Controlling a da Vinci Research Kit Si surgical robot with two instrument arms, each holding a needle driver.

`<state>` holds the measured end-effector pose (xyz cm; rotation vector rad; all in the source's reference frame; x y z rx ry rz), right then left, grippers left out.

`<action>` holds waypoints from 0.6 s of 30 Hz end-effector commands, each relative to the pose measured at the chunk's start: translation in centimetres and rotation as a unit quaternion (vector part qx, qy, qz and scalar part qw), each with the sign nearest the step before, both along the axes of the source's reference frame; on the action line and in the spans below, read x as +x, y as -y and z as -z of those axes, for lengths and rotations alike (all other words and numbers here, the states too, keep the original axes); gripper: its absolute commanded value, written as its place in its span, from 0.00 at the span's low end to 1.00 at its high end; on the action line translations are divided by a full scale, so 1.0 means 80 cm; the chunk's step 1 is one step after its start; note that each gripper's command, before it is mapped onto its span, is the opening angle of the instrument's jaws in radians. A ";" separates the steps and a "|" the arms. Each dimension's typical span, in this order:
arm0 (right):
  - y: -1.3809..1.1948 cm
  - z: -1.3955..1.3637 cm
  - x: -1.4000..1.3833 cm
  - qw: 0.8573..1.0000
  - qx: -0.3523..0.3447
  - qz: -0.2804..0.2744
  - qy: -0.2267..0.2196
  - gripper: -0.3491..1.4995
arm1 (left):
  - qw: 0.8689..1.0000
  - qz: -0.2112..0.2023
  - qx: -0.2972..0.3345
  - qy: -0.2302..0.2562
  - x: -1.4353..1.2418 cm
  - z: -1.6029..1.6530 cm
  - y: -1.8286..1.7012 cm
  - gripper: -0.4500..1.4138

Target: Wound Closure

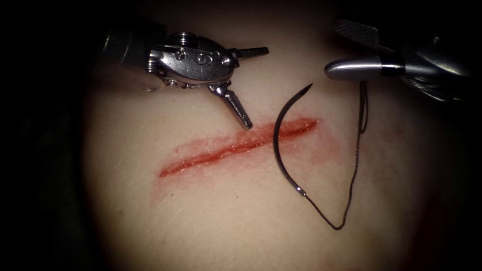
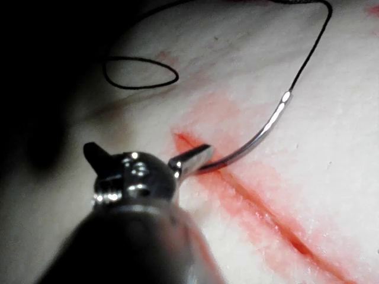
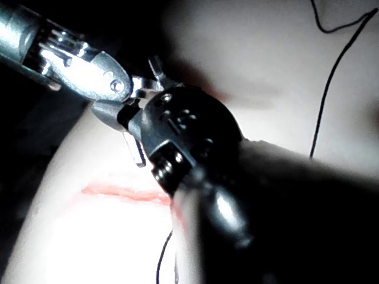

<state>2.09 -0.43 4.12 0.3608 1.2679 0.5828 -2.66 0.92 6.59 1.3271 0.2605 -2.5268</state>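
Note:
The curved needle [image 1: 277,145] lies free on the tissue [image 1: 211,211], across the right end of the cut [image 1: 236,146]. Its tip points up, beyond the cut, and its thread end rests on the near side. The black thread [image 1: 351,185] runs from the needle's end, loops down and climbs to just under my right tool [image 1: 331,47], whose jaws stand open and hold nothing. My left tool [image 1: 258,88] hovers above the cut's middle with its jaws spread wide, empty. In the left wrist view one finger [image 2: 192,158] sits by the needle [image 2: 260,133] at the cut [image 2: 272,213].
Red fluid stains the tissue along both edges of the cut. A loose loop of thread [image 2: 142,72] lies on the tissue away from the cut. In the right wrist view the left tool [image 3: 89,65] is close in front of my right tool's wrist [image 3: 189,130].

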 end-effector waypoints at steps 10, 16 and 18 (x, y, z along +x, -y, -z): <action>-0.0002 -0.0001 0.0010 1.000 0.011 -0.002 -0.002 0.92 | 0.971 -0.159 -0.178 -0.024 -0.0029 -0.0017 -0.0025 0.71; -0.0001 -0.0001 0.0010 1.000 0.016 -0.003 -0.003 0.93 | 0.984 -0.111 -0.134 -0.040 -0.0030 -0.0031 -0.0009 0.70; -0.0001 0.0000 0.0010 1.000 0.022 -0.004 -0.003 0.93 | 0.979 -0.130 -0.152 -0.043 -0.0030 -0.0036 -0.0004 0.70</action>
